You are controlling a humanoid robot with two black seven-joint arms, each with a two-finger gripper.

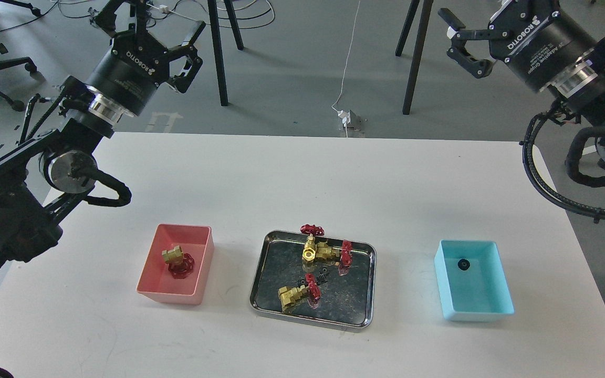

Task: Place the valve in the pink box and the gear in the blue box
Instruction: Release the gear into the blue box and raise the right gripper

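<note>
The pink box (168, 296) stands left of the tray with one brass valve (176, 261) inside. The blue box (478, 315) stands at the right with one black gear (462, 264) inside. In the steel tray (260, 296) lie three more valves (315, 251) (340, 253) (294, 294) and a small black gear (322, 276). My left gripper (150, 21) is open and empty, raised high beyond the table's far left edge. My right gripper (471, 13) is open and empty, raised high at the far right, with one finger cut off by the top edge.
The white table (302, 178) carries only the two boxes and the tray, in a row near its front. Beyond its far edge the floor holds dark stand legs (415, 58), cables and a power strip (347, 118).
</note>
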